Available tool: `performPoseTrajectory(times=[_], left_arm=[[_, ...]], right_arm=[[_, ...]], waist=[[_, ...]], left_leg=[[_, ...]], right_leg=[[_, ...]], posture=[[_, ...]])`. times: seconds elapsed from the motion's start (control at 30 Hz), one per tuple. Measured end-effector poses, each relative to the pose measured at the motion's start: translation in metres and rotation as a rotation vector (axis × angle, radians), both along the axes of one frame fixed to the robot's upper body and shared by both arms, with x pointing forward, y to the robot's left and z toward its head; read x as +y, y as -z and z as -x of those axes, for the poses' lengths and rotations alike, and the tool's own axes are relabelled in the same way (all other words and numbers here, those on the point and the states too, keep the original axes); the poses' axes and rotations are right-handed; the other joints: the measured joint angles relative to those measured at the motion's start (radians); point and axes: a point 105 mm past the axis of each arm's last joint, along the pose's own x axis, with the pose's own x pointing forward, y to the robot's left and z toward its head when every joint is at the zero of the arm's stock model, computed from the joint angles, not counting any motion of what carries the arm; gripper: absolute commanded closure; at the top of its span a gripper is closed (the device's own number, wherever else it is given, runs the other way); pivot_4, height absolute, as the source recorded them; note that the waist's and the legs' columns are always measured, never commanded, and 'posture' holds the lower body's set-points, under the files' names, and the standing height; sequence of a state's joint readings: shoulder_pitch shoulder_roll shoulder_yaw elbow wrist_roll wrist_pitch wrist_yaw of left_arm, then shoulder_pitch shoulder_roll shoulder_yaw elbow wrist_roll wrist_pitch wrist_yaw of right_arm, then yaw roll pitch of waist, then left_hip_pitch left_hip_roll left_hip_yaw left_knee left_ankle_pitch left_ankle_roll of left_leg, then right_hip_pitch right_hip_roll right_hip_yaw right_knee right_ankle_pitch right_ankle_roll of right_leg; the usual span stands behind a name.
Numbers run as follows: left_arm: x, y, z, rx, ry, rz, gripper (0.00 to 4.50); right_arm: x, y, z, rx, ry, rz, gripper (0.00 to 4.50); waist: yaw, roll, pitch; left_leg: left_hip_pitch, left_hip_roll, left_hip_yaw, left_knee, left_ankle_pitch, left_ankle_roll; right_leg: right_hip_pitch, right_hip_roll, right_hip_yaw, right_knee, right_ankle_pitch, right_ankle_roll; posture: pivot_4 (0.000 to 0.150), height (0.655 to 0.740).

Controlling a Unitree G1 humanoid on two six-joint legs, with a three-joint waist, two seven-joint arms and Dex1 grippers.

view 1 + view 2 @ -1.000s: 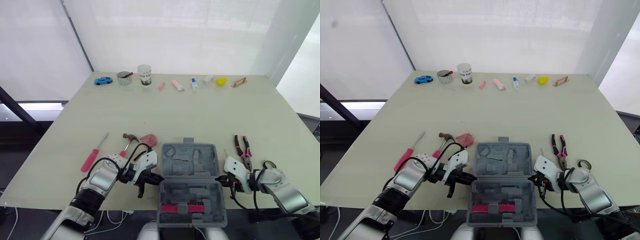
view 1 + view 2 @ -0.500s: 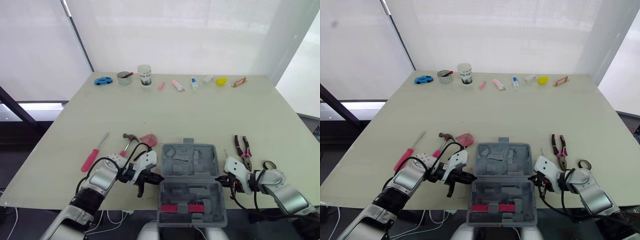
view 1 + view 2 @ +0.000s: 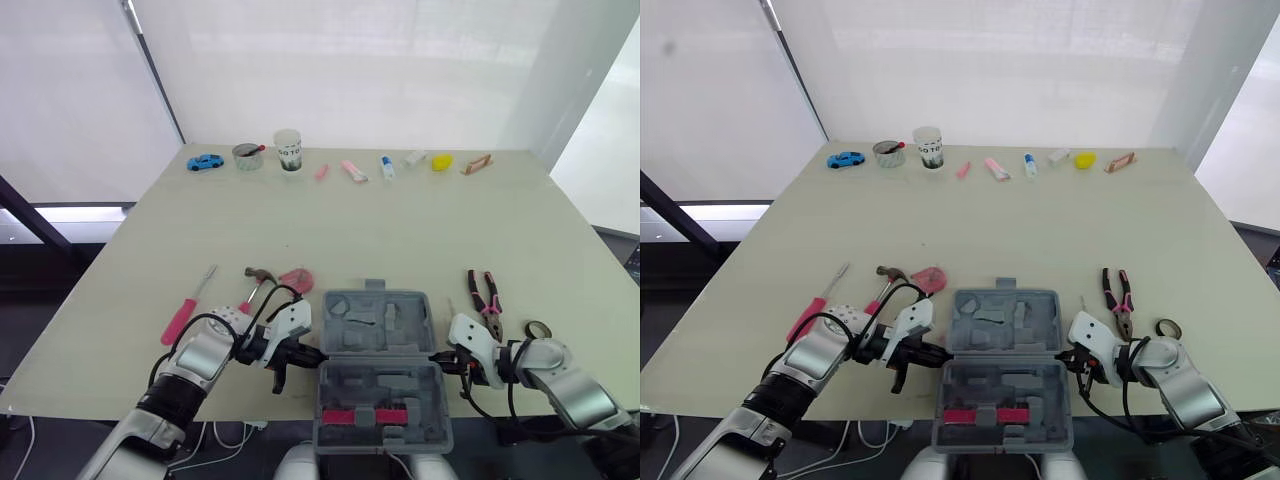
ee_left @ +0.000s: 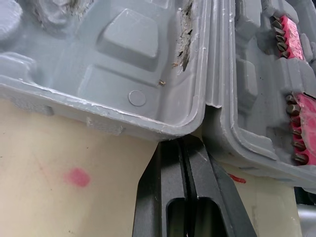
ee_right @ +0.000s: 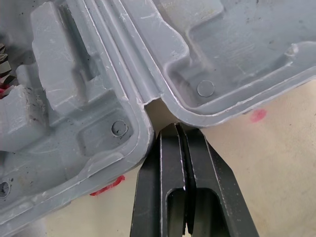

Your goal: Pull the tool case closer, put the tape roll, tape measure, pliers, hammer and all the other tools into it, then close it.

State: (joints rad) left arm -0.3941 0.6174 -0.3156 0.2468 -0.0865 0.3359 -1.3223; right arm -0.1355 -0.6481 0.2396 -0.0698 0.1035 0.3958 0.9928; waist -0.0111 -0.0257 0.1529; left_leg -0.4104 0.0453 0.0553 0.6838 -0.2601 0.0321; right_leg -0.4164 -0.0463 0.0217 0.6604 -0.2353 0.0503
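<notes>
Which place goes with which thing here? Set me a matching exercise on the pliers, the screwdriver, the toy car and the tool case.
Things:
1. pliers
2. screwdriver
3. blue toy car
4. tool case

Places:
A. at the far edge of the table
B. lying open between the left gripper and the right gripper
C. on the robot's right of the case
D. on the robot's left of the hammer

Pairs: 1-C, 2-D, 3-A, 4-B

One case (image 3: 377, 330), one hammer (image 3: 258, 280), one screwdriver (image 3: 188, 310), one pliers (image 3: 486, 293).
</notes>
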Motion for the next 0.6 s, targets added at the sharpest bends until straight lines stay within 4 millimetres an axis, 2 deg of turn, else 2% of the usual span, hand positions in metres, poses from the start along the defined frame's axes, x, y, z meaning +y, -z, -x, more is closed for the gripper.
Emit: performPoseTrajectory(times=[0.6], left_arm=[[0.0042, -0.0009, -0.0003, -0.001, -0.007, -0.008, 4.48]], right_arm=[[-0.0004, 0.0003, 0.0, -0.001, -0.002, 0.0, 4.5]], waist=[[-0.001, 0.0, 0.0]], left_leg=[[0.0, 0.0, 0.0, 0.0, 0.0, 0.0]], right_leg=[[0.0, 0.0, 0.0, 0.0, 0.0, 0.0]], posture=[[0.15, 0.74]])
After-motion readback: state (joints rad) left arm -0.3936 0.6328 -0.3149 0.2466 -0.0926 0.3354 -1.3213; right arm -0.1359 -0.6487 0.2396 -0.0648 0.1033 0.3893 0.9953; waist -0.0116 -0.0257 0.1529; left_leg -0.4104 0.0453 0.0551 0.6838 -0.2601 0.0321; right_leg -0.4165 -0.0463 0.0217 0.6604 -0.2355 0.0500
